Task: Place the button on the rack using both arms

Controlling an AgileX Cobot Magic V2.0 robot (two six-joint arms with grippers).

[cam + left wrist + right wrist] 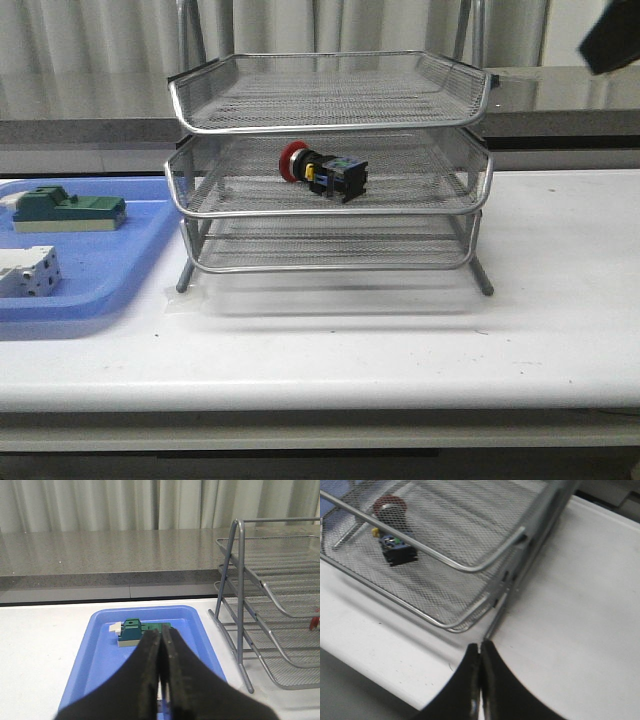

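One button [322,171] on the three-tier rack's [330,210] middle tray

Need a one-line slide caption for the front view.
Red-headed button lying on its side in the middle tier of the wire rack, blue bin alongside.

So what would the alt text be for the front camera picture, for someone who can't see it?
A red-headed button lies on its side on the middle tier of a three-tier wire rack on a white table. A blue bin to the left holds a green block and a white part.
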